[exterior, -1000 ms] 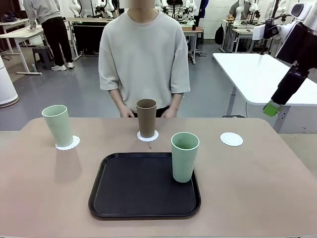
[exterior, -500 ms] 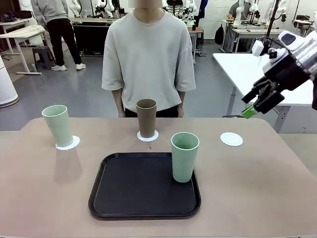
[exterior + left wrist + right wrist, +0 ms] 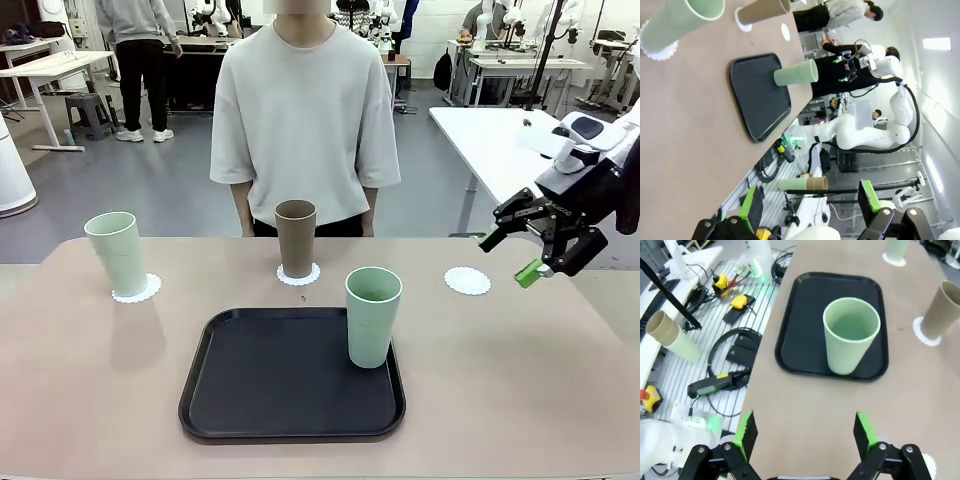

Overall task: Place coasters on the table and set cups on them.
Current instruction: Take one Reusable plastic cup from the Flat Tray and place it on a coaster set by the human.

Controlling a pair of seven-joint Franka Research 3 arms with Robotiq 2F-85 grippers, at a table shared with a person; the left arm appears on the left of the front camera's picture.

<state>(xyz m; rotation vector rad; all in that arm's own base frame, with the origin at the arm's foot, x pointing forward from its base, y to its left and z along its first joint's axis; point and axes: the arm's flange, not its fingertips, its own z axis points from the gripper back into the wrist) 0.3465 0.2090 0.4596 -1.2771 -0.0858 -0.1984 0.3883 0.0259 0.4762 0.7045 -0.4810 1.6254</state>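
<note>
On the tabletop (image 3: 90, 380) a black tray (image 3: 280, 385) lies near the robot's edge, around the middle. A green cup (image 3: 373, 315) stands upright at the middle of the tray's right side, not on any coaster. Past the tray, close to the far edge, a brown cup (image 3: 296, 238) stands centred on a white coaster (image 3: 299, 276). Toward the far left corner a second green cup (image 3: 117, 252) stands on another coaster (image 3: 139, 290), set toward that coaster's left side so the lace shows mostly at its right. A third coaster (image 3: 467, 280) lies bare near the far right corner. A person (image 3: 305, 110) stands behind the far edge, arms down.

The right pincer (image 3: 522, 250) hangs in the air over the right end of the tabletop, just right of the bare coaster, its jaws spread wide and holding nothing. The front view leaves it small; the right wrist view shows the right pincer (image 3: 805, 432) from above, green pads (image 3: 745, 429) far apart, with the tray's cup (image 3: 851, 335) between and beyond them. That view also shows this cup's hollow inside, with nothing in it.

The left wrist view shows the left pincer (image 3: 810, 200), likewise wide and holding nothing, off the tabletop's edge. It sees the tabletop sideways, with all three cups and the bare coaster (image 3: 785, 32).
</note>
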